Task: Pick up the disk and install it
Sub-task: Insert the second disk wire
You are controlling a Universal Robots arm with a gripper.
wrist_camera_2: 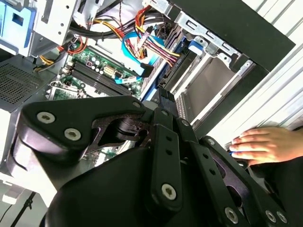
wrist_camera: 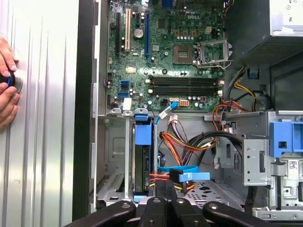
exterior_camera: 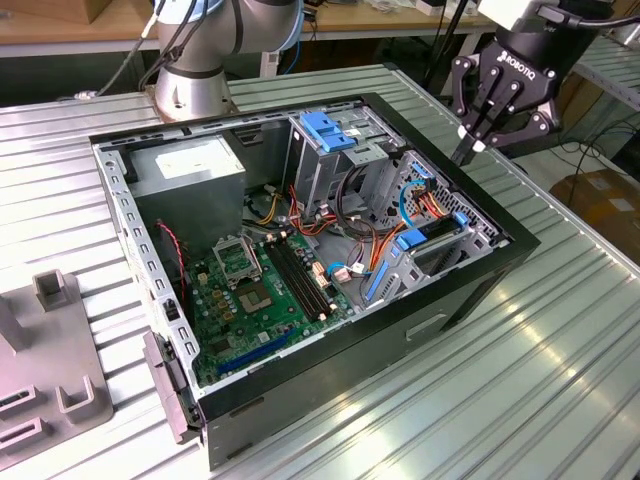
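The disk [exterior_camera: 437, 240] stands on edge in the drive bay at the near right end of the open computer case [exterior_camera: 470, 290], its blue carrier tab [exterior_camera: 411, 239] facing the motherboard. In the first wrist view the disk [wrist_camera: 141, 165] is a dark slab with blue end tabs, seated between the bay's metal walls. My gripper [exterior_camera: 466, 150] hovers above the case's right end, over the bay, fingers shut together and holding nothing. In both wrist views the gripper [wrist_camera_2: 163, 93] [wrist_camera: 165, 188] is clear of the disk [wrist_camera_2: 183, 64].
Blue and orange-red cables [wrist_camera: 182, 144] lie beside the bay. A tall drive cage with a blue bracket [exterior_camera: 328, 130] stands behind it. A person's hand [wrist_camera: 6, 80] [wrist_camera_2: 265, 144] rests on a round object on the ribbed table beside the case. Grey fixtures [exterior_camera: 50, 390] sit at the exterior view's left.
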